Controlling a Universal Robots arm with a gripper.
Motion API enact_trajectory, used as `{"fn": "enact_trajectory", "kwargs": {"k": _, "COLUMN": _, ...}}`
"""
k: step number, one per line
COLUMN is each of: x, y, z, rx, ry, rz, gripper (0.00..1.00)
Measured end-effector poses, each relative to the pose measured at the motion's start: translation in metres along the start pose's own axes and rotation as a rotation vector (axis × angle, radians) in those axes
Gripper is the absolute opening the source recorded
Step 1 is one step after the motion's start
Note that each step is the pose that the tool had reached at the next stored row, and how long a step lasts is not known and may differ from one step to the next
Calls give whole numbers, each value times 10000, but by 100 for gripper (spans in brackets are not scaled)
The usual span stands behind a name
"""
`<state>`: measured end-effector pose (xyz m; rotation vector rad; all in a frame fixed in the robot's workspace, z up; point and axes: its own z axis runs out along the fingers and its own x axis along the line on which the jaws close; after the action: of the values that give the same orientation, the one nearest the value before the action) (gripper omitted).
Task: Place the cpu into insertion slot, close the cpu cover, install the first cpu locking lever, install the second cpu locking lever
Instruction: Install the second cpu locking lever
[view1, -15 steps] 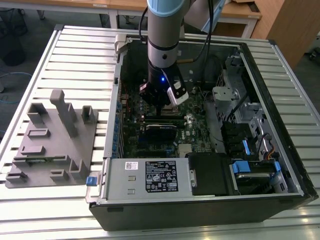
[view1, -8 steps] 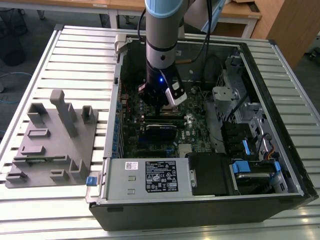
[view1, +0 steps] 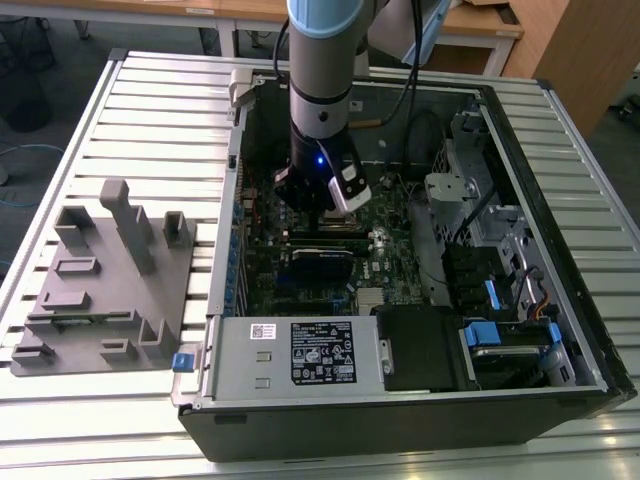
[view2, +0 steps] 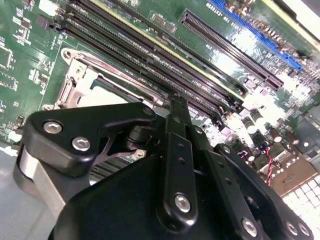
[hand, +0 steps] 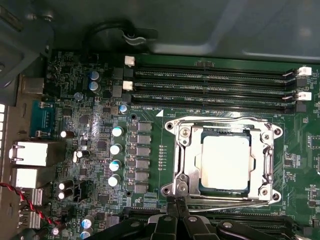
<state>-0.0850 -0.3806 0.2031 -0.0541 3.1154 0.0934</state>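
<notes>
— If pushed off-line, could skid the gripper (hand: 176, 218), fingertips pinched together on nothing visible, off the thin springy locking lever (hand: 220, 199) just ahead, gouging the green motherboard (hand: 100, 130).
— Agreed. Just past that lever: flat matte-silver cpu (hand: 225, 161), seated in the dark insertion slot (hand: 199, 170), framed by the shiny stamped-steel cpu cover (hand: 186, 160). Farthest out, long black memory slots (hand: 215, 82).

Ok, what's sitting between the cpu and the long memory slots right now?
In the first wrist view, the cpu cover's silver frame edge, closed over the cpu, and a strip of bare green board lie between the chip and the memory slots.
</notes>
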Motion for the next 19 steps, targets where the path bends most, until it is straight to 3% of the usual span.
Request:
{"fn": "enact_trajectory", "kwargs": {"k": 9, "x": 1, "y": -1, "z": 6, "rx": -302, "ry": 15, "rz": 10, "gripper": 10}}
{"fn": "enact_trajectory", "kwargs": {"k": 19, "x": 8, "y": -31, "z": 27, "rx": -521, "ry": 7, "rz": 15, "gripper": 10}}
